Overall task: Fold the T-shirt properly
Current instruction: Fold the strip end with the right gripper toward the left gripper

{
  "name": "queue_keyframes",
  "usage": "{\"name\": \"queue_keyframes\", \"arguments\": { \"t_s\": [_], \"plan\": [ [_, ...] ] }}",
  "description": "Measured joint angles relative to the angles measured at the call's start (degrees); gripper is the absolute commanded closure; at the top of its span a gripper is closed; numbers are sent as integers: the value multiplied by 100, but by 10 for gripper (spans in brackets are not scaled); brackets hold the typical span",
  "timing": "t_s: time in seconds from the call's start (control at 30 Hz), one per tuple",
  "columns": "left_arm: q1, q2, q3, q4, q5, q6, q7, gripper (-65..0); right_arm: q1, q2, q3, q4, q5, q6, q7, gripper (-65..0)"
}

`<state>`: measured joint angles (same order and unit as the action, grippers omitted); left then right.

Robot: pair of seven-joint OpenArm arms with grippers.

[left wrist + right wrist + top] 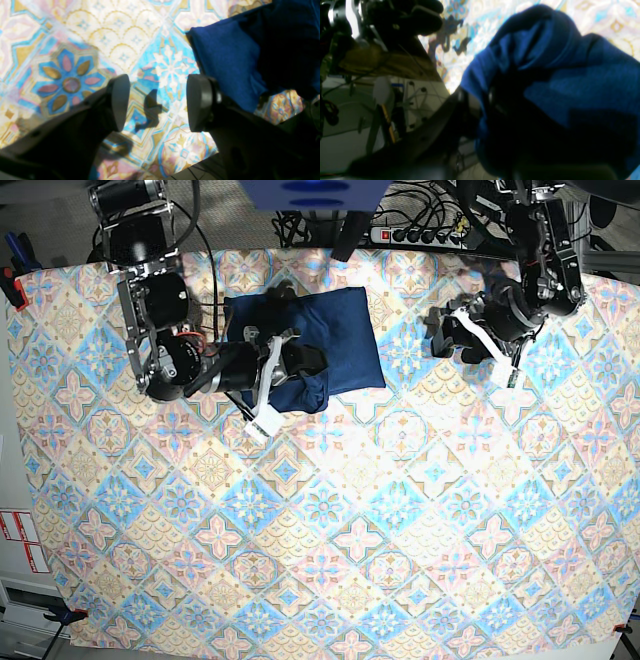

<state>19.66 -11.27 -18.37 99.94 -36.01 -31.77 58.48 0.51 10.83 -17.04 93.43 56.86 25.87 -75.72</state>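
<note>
The dark blue T-shirt point(335, 335) lies folded into a rough rectangle at the back of the patterned cloth, with its front left corner bunched up. My right gripper point(300, 363) sits at that corner. In the right wrist view the T-shirt point(570, 82) drapes over the gripper point(482, 100), which looks shut on a fold and is mostly hidden. My left gripper point(440, 332) is open and empty, to the right of the shirt and apart from it. In the left wrist view it point(157, 103) hovers over bare cloth, with the shirt's edge point(225, 57) beside one finger.
The pastel diamond-patterned cloth point(350, 530) covers the whole table. A dark device and cables point(420, 235) lie at the front left corner. A red clamp point(10, 280) is at the far left. The cloth's edge shows in the left wrist view point(200, 170).
</note>
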Motion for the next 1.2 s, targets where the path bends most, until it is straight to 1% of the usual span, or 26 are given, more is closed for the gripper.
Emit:
{"name": "queue_keyframes", "arguments": {
  "t_s": [0.1,0.2,0.27,0.37,0.5,0.57,0.73,0.77,0.83,0.93,0.97,1.03,1.1,1.2],
  "plan": [
    [4,-4,-7,0,2,2,0,-355,256,57,-435,-136,-26,2,-24,-50],
    [-7,0,-9,0,0,0,0,-355,485,11,-741,-341,-26,2,7,-91],
    [-13,-13,-15,0,4,2,0,-355,592,13,-960,-437,4,2,2,-107],
    [-15,2,-11,0,2,0,0,-355,813,28,-1292,-592,0,2,-166,-113],
    [-13,-4,-15,0,4,2,0,-355,1141,26,-1663,-723,-2,2,-146,-113],
    [-15,0,-13,0,2,0,0,-355,1185,-7,-1731,-769,17,2,-98,-113],
    [-111,0,-15,-153,2,0,-24,-355,1172,31,-1722,-704,-608,0,-107,-113],
    [-114,2,-13,-216,7,0,-20,-355,1185,50,-1655,-658,-608,2,-103,-113],
    [-103,-2,-13,-289,13,2,-13,-355,1187,57,-1307,-549,-601,2,-83,-121],
    [-160,-2,26,-481,17,2,-216,-355,1207,175,-890,-448,-555,7,-66,-178],
    [-203,2,31,-584,2,0,-245,-355,1202,186,-737,-448,-645,4,-76,-197],
    [-238,0,44,-723,2,2,-271,-355,1187,216,-389,-466,-645,4,-72,-212],
    [-210,-2,44,-750,7,4,-254,-355,1204,356,-271,-466,-625,2,-50,-213],
    [-190,0,44,-750,7,4,-260,-355,1176,531,-304,-466,-627,2,-63,-213]
  ]
}}
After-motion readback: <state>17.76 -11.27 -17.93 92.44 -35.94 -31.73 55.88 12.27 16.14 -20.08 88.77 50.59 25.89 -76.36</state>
